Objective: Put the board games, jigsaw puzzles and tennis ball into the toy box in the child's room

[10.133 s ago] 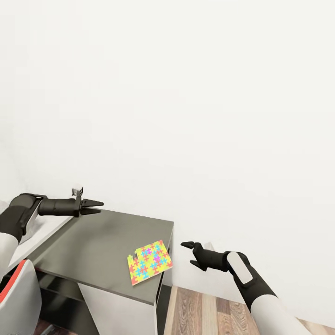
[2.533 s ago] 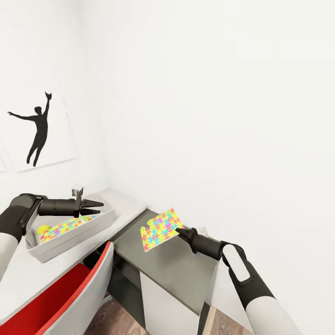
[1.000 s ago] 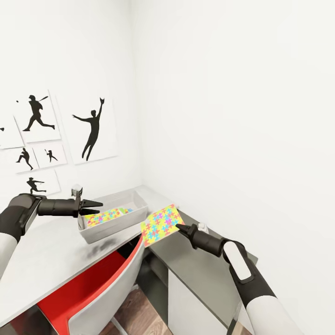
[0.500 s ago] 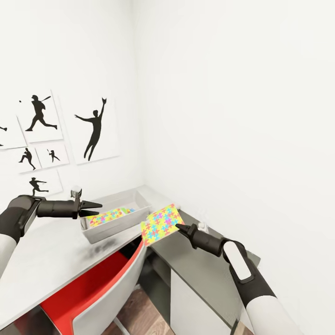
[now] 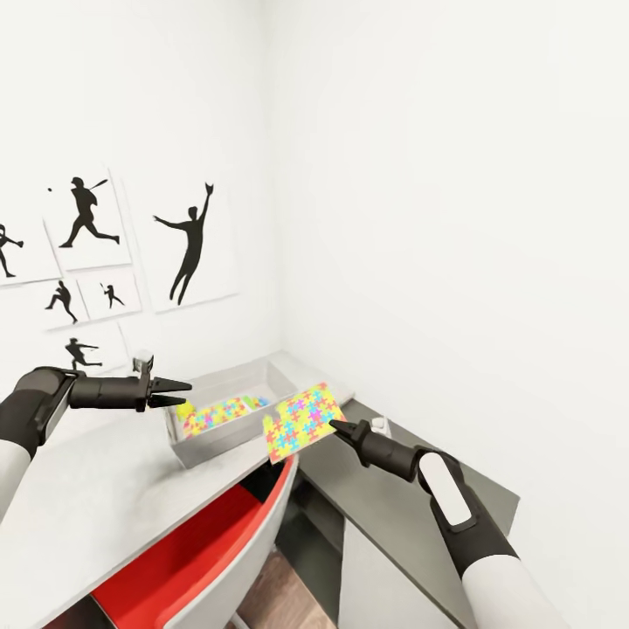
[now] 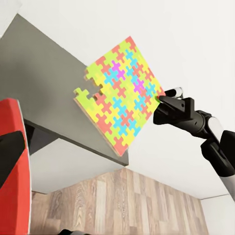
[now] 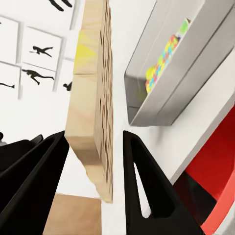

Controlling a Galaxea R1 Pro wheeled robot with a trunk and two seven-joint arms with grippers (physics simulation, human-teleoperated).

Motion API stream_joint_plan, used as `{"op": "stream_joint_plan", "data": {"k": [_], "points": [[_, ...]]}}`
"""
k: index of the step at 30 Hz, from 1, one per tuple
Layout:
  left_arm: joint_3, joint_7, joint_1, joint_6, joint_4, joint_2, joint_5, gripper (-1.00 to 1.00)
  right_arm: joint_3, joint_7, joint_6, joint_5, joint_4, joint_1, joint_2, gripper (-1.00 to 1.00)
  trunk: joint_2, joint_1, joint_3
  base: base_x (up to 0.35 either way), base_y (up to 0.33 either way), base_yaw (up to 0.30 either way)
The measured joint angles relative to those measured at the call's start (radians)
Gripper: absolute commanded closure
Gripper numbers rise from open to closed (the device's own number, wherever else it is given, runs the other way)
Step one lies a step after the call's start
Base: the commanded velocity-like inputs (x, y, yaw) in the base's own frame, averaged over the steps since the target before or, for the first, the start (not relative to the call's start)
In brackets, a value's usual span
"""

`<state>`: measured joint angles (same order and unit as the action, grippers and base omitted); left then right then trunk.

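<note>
My right gripper [image 5: 336, 428] is shut on a corner of a jigsaw puzzle [image 5: 301, 421], a thin square of yellow, red, blue and green pieces held tilted in the air. In the head view the puzzle overlaps the right end of the light-grey toy box [image 5: 218, 438]. The left wrist view shows its face [image 6: 122, 98] and the right gripper [image 6: 161, 100]. Seen edge-on in the right wrist view, the puzzle [image 7: 93, 98] sits between the fingers [image 7: 147, 186]. Inside the toy box [image 7: 186, 73] lie another jigsaw puzzle [image 5: 218, 411] and the tennis ball [image 5: 185, 409]. My left gripper [image 5: 179, 391] hovers open at the box's left end.
The toy box stands on the white top of the table [image 5: 87, 498]. The table's lower dark-grey corner section [image 5: 411, 498] runs along the right wall. A red-and-white chair [image 5: 201, 550] is tucked under the table below the box. Black silhouette pictures [image 5: 188, 240] hang on the wall.
Ten seconds ago the puzzle lay on the dark-grey section beside my open right gripper; now that gripper holds it up. The view has swung left, and only the left arm keeps its pose.
</note>
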<state>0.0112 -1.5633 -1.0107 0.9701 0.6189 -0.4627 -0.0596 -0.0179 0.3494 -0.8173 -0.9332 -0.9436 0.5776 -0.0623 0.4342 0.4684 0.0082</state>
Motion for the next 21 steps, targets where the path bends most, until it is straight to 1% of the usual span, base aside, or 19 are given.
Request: {"op": "stream_joint_plan", "data": {"k": [7, 9, 14, 21], "points": [[-0.001, 0.0, 0.004, 0.001, -0.001, -0.002, 0.0, -1.0, 0.0, 0.0, -0.001, -0.002, 0.0, 0.0, 0.001, 1.0, 0.0, 0.0, 0.0, 0.034, 0.018, 0.138], [-0.001, 0.0, 0.004, 0.001, 0.0, -0.002, 0.0, -1.0, 0.0, 0.0, 0.0, -0.002, 0.0, 0.0, 0.001, 1.0, 0.0, 0.0, 0.0, 0.003, 0.001, 0.042], [-0.002, 0.0, 0.005, 0.001, -0.001, -0.002, -0.001, -1.0, 0.0, 0.0, 0.0, -0.002, 0.0, 0.0, 0.001, 1.0, -0.035, -0.019, 0.016, 0.001, 0.0, 0.009], [-0.001, 0.0, 0.005, 0.001, -0.001, -0.002, -0.001, -1.0, 0.0, 0.0, -0.002, -0.002, 0.0, 0.0, 0.001, 1.0, -0.035, -0.019, 0.016, 0.0, 0.0, 0.0]]}}
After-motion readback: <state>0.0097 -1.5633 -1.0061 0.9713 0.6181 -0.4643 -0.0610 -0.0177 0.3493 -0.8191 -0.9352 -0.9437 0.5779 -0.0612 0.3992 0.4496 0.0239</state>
